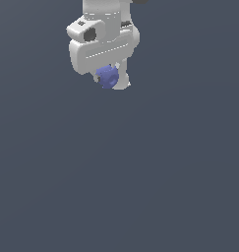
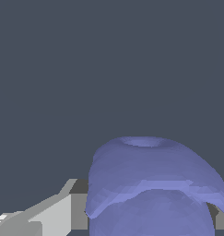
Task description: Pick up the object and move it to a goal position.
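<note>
The object [image 1: 107, 76] is a small periwinkle-blue lumpy blob. It hangs under the white arm near the upper middle of the exterior view, held between the fingers of my gripper [image 1: 111, 78], which is shut on it. In the wrist view the object [image 2: 150, 184] fills much of the picture as a rounded blue mass with a shallow dimple on its far side. One white finger [image 2: 53, 214] shows beside it and touches it. The other finger is mostly hidden behind the blob.
Only a flat, uniform dark grey-blue ground [image 1: 140, 187] shows around and below the arm. No marker, container or obstacle shows in either view.
</note>
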You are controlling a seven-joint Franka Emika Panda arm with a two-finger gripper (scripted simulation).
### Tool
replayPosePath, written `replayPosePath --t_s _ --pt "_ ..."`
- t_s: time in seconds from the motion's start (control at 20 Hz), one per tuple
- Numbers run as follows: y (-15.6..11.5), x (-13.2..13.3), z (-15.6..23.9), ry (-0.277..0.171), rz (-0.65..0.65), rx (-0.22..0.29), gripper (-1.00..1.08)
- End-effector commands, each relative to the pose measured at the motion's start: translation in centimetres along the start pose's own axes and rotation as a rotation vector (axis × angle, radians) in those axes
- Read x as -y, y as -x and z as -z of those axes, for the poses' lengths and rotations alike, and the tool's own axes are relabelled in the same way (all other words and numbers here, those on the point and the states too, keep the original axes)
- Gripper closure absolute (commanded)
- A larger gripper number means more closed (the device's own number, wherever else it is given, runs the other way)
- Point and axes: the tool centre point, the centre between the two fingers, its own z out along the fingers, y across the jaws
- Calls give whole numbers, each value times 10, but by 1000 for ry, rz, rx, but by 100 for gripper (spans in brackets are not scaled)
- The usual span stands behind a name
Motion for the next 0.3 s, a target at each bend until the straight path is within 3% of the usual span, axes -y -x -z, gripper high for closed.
replayPosePath --t_s 0.0,0.25 --pt "6 0 8 -1 0 1 108" --pt "9 -1 14 0 0 2 108"
